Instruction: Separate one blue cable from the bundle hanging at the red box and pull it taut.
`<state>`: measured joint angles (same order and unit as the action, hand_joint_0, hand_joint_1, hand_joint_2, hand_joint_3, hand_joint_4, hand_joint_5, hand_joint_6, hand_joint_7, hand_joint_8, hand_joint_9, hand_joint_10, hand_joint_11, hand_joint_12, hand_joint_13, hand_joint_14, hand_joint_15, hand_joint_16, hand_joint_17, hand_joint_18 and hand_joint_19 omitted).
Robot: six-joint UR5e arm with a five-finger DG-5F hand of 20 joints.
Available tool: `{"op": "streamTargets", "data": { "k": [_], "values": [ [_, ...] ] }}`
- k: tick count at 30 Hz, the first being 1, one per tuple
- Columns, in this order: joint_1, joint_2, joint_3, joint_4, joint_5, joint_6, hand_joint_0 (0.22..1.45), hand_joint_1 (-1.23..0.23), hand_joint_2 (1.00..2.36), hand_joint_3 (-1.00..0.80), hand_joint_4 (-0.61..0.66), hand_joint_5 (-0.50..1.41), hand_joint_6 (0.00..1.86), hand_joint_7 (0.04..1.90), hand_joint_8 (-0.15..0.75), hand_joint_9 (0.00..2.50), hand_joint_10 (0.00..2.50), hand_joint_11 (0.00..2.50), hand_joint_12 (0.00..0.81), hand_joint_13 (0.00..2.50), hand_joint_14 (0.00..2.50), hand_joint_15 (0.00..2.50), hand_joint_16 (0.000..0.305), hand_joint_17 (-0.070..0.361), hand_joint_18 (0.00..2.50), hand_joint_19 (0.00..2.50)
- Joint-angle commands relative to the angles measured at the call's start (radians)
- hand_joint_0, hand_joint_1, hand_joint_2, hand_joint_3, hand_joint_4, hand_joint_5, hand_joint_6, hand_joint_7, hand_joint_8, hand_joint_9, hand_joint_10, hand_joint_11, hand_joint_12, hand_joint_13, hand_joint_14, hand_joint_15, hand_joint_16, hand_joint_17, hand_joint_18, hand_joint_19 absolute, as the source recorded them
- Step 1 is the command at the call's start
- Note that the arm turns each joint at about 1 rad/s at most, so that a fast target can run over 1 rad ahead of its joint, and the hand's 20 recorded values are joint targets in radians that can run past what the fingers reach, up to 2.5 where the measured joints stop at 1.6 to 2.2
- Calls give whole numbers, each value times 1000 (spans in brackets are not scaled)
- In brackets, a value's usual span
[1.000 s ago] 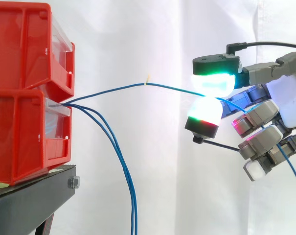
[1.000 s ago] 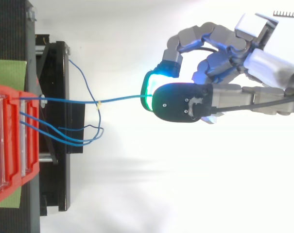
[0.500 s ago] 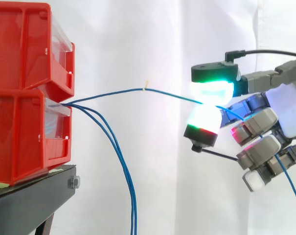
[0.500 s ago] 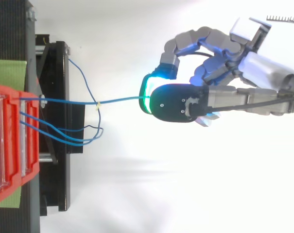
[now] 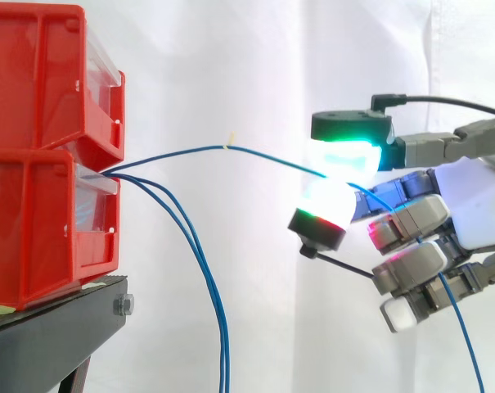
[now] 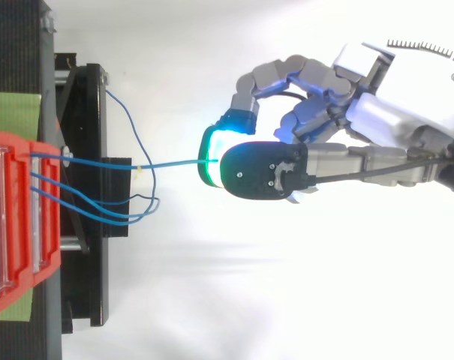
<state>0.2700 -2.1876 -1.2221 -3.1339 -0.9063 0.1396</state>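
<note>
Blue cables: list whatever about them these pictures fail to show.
Hanging cables: lower ends, side view, cut off by the bottom edge.
All cables' starts: both views, inside the red bins.
Pinched cable: the contact spot, top view, covered by the robot hand; side view, lost in the glow of its pads.
Its tail: side view, cut off by the bottom edge.

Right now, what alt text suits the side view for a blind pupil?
A robot hand pinches one blue cable between glowing fingertips, holding it out from stacked red bins at left. Other blue cables hang down from the bins.
</note>
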Motion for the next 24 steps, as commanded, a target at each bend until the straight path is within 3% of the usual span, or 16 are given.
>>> {"op": "streamTargets", "data": {
  "k": [1, 7, 24],
  "values": [
    [0, 0, 0, 55, -2, -15, 666, -724, 1026, -20, -270, -183, 946, 1195, 209, 993, 709, 1576, 316, 1135, 29, 1675, 46, 103, 704, 803],
    [0, 0, 0, 86, 0, -20, 667, -724, 1026, -24, -263, -183, 946, 1195, 208, 995, 708, 1576, 315, 1137, 35, 1668, 46, 103, 706, 804],
    [0, 0, 0, 86, 3, -20, 666, -719, 1026, -71, -239, -192, 945, 1162, 207, 994, 719, 1567, 312, 1141, 22, 1674, 46, 103, 711, 802]
  ]
}}
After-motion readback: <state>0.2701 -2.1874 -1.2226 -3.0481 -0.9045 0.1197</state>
